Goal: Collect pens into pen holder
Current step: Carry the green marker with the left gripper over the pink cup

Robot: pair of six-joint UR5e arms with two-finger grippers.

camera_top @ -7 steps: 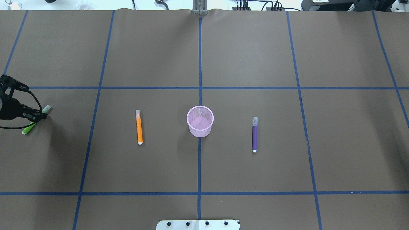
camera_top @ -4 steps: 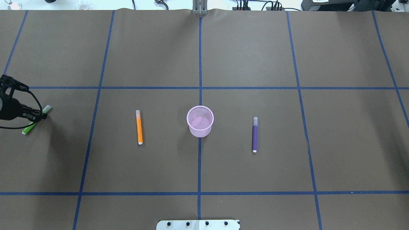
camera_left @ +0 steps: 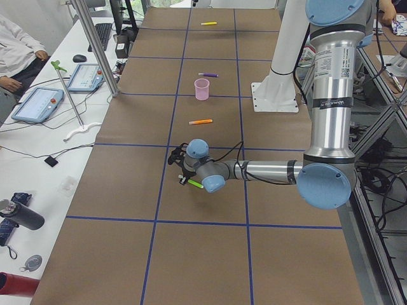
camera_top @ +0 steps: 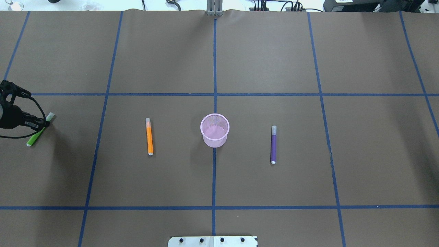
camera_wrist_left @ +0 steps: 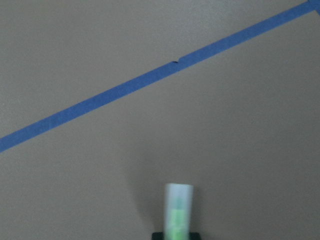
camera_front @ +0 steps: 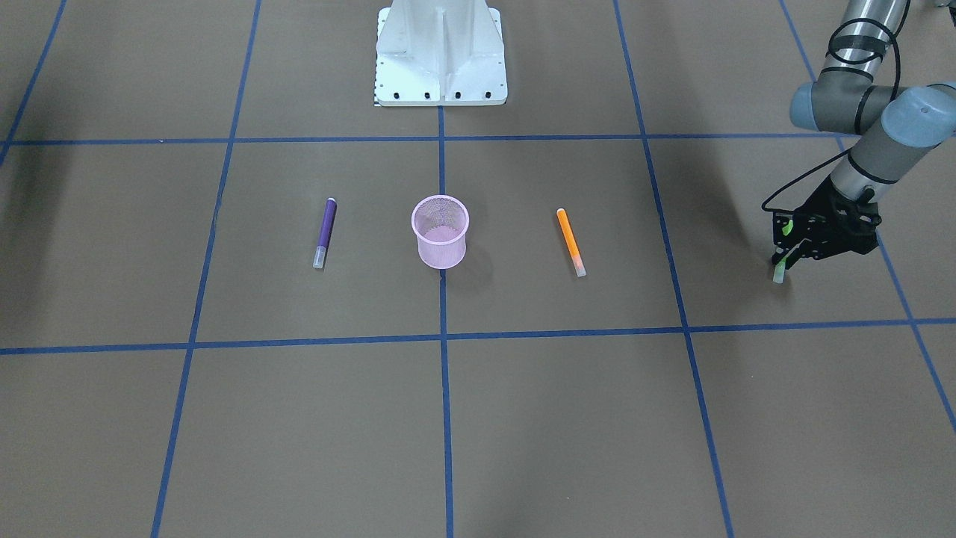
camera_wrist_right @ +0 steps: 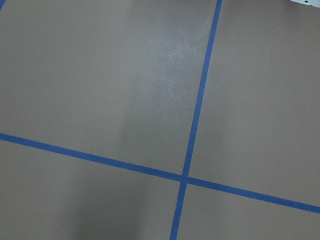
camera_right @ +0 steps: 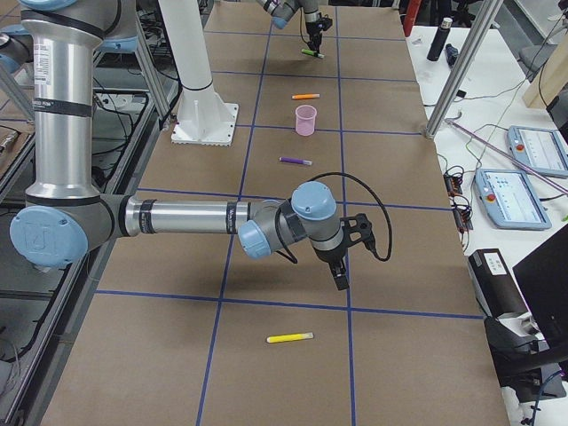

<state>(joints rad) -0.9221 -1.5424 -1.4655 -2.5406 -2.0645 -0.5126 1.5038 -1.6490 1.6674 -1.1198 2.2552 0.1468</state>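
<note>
The pink mesh pen holder (camera_top: 202, 127) stands upright at the table's middle. An orange pen (camera_top: 149, 137) lies to its left and a purple pen (camera_top: 273, 144) to its right. My left gripper (camera_top: 42, 124) is at the far left edge, shut on a green pen (camera_top: 34, 137) with a clear cap. The left wrist view shows that cap (camera_wrist_left: 178, 206) just above the brown table. In the front-facing view the gripper (camera_front: 783, 254) holds the pen tilted. My right gripper (camera_right: 341, 276) shows only in the exterior right view, so I cannot tell whether it is open or shut.
A yellow pen (camera_right: 290, 337) lies on the table at the robot's right end, near the right arm. The robot's white base plate (camera_front: 441, 52) is at the table's near side. Blue tape lines (camera_top: 214, 68) divide the brown table into squares.
The green pen in the left gripper has tilted slightly, and its lower end has shifted a little. The holder and the other pens have not moved.
</note>
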